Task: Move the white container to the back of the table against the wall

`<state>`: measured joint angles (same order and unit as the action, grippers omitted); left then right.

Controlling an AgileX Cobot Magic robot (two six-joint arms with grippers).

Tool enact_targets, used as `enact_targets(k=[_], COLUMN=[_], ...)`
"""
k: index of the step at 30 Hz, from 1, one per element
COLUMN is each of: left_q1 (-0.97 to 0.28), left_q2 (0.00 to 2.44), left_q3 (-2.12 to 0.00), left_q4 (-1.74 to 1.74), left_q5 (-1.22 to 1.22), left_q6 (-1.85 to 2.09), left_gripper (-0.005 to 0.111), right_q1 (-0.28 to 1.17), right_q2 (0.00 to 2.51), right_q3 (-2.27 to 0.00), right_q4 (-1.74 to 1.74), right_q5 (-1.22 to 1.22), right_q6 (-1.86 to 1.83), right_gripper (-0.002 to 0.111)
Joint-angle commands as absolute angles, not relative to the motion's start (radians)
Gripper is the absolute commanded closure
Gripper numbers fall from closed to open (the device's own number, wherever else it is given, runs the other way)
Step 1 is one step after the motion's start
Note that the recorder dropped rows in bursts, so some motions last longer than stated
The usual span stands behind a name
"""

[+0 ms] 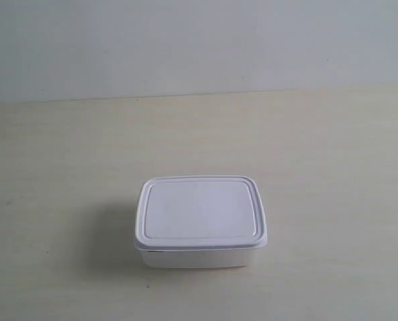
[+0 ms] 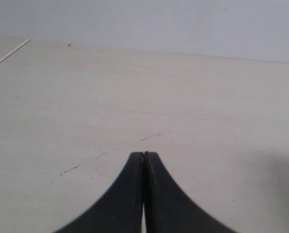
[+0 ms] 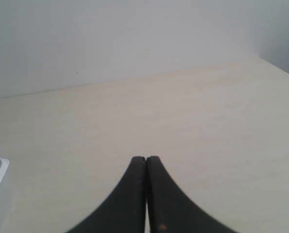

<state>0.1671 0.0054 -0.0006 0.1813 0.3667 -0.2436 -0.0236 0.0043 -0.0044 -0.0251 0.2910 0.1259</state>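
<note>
white container [image 1: 201, 221]: lid on; sits on table [image 1: 332, 147], far from wall [image 1: 199, 40]
left gripper [image 2: 144, 156]: closed tight; holds nothing
right gripper [image 3: 145, 159]: closed tight; holds nothing; container corner nearby

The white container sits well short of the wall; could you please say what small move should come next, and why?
Probably turn the right gripper toward the white container, opening it: its jaws are pressed together on nothing, and its wrist view catches the container's corner.
</note>
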Motion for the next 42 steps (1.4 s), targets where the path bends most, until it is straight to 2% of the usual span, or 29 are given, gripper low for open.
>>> enact_targets(k=[1,11,20,27,31,37,42], left_q1=[0.169,0.169,0.169,0.169,0.169,0.169,0.169], left_q2=[0.0,0.0,0.0,0.0,0.0,0.0,0.0], left_q3=[0.0,0.0,0.0,0.0,0.0,0.0,0.0], left_q4=[0.179,0.179,0.179,0.179,0.179,0.179,0.179], left_q5=[0.361,0.343,0.146,-0.097,-0.286,-0.482,-0.717], left_q6=[-0.24,-0.131,-0.126,-0.126,-0.141,-0.14,-0.14], left_gripper=[0.107,0.107,0.107,0.107,0.107,0.107,0.107], right_q1=[-0.023,-0.023,-0.023,-0.023,-0.023,-0.023,-0.023], right_q2=[0.0,0.0,0.0,0.0,0.0,0.0,0.0], right_q3=[0.0,0.0,0.0,0.0,0.0,0.0,0.0], right_q4=[-0.031,-0.031,0.0,0.016,0.117,0.202,0.241], right_q5=[0.283,0.283,0.143,-0.075,-0.214,-0.261,-0.401], right_q6=[0.127,0.127,0.127,0.149,0.3,0.446,0.478], right_gripper=[0.108,0.108,0.108,0.108,0.108,0.108,0.108])
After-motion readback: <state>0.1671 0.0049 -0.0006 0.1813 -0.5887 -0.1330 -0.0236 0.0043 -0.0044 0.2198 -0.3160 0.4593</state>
